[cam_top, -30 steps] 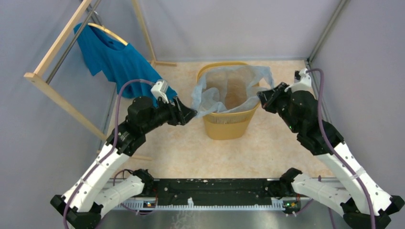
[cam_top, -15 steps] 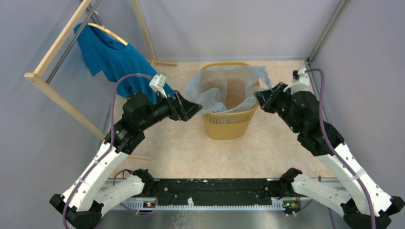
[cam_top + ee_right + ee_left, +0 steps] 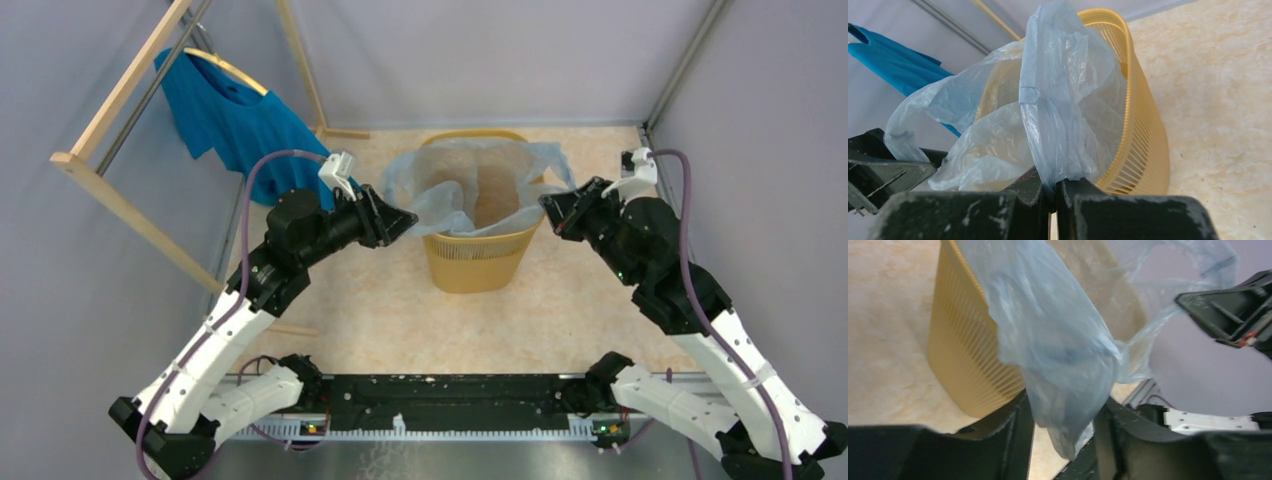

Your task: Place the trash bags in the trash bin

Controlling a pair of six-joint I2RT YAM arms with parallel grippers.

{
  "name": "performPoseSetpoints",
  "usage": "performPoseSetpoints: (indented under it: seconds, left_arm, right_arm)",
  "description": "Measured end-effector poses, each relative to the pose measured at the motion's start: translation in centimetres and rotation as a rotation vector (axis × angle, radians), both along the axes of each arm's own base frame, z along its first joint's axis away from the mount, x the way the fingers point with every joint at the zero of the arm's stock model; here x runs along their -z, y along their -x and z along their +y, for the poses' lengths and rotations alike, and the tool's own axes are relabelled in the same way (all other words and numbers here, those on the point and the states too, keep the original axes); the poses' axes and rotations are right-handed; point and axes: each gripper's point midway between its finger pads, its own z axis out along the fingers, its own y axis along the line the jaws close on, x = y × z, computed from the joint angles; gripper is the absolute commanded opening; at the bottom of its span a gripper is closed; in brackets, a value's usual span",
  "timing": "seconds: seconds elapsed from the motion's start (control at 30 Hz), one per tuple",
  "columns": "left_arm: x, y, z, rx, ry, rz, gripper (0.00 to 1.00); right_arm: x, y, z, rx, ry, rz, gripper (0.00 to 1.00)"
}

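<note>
The yellow-orange trash bin (image 3: 480,262) stands upright in the middle of the floor. The pale blue translucent trash bag (image 3: 450,195) is spread over its mouth, stretched between both grippers. At the bin's left rim my left gripper (image 3: 405,215) is closing on a thick bunch of the film; in the left wrist view the bag (image 3: 1058,350) fills the gap in the left gripper (image 3: 1064,425), a tail hanging below, beside the bin wall (image 3: 963,355). My right gripper (image 3: 548,205) is at the right rim; the right gripper (image 3: 1054,192) pinches a gathered strip of the bag (image 3: 1063,100) beside the bin (image 3: 1143,150).
A bright blue T-shirt (image 3: 240,120) hangs on a hanger from a wooden rack (image 3: 120,200) at the back left, just behind my left arm. Grey walls enclose the floor on three sides. The arm bases and a black rail (image 3: 450,400) line the near edge.
My left gripper shifted slightly up and back, and is now closing on the bag's left edge. The bag now spreads wider over the left rim. The right arm shifted slightly.
</note>
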Motion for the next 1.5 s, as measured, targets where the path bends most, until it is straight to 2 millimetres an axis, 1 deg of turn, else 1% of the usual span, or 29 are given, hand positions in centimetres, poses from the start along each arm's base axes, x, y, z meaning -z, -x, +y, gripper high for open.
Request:
performPoseSetpoints:
  seconds: [0.07, 0.13, 0.3, 0.4, 0.5, 0.7, 0.8, 1.03, 1.13, 1.2, 1.27, 1.37, 1.43, 1.5]
  left_arm:
    - [0.6, -0.3, 0.1, -0.014, -0.017, 0.014, 0.27]
    - [0.8, -0.4, 0.3, -0.026, -0.032, 0.013, 0.19]
    - [1.0, 0.1, 1.4, -0.052, -0.051, 0.006, 0.06]
    - [1.3, 0.8, 1.8, -0.054, -0.052, 0.006, 0.02]
    - [2.7, 1.2, 2.3, -0.062, -0.071, 0.030, 0.00]
    - [6.6, 1.2, 3.0, -0.091, -0.137, 0.109, 0.00]
    - [7.2, 1.0, 3.3, -0.107, -0.160, 0.115, 0.00]
    - [7.7, 0.7, 3.8, -0.133, -0.195, 0.104, 0.00]
    - [8.0, 0.4, 3.9, -0.141, -0.205, 0.101, 0.00]
    - [8.6, 0.1, 3.8, -0.144, -0.210, 0.106, 0.03]
    - [9.6, -0.6, 3.5, -0.150, -0.218, 0.114, 0.05]
    - [11.9, -1.5, 3.0, -0.155, -0.249, 0.155, 0.10]
    - [12.7, -1.8, 2.8, -0.153, -0.267, 0.179, 0.24]
    - [13.3, -2.0, 2.7, -0.151, -0.283, 0.194, 0.41]
  right_arm:
    - [0.2, 0.2, -0.7, 0.014, 0.029, -0.004, 0.00]
    - [0.6, 0.5, -1.5, 0.032, 0.064, -0.003, 0.00]
    - [1.3, 1.5, -3.6, 0.075, 0.141, -0.011, 0.00]
    - [2.1, 2.1, -4.5, 0.081, 0.177, -0.013, 0.00]
    - [3.3, 2.3, -4.9, 0.085, 0.207, 0.000, 0.00]
    - [6.9, 2.1, -5.0, 0.083, 0.278, 0.067, 0.00]
    - [7.9, 2.0, -5.0, 0.087, 0.298, 0.087, 0.00]
    - [8.1, 1.7, -5.5, 0.115, 0.320, 0.086, 0.00]
    - [8.7, 1.4, -5.7, 0.130, 0.335, 0.078, 0.02]
    - [9.8, 0.8, -5.6, 0.137, 0.351, 0.075, 0.04]
    - [11.5, 0.2, -5.3, 0.140, 0.373, 0.078, 0.08]
    - [14.5, -0.6, -4.9, 0.136, 0.436, 0.126, 0.19]
    - [15.5, -1.0, -4.6, 0.128, 0.467, 0.155, 0.28]
    - [15.9, -1.0, -4.4, 0.102, 0.495, 0.174, 0.41]
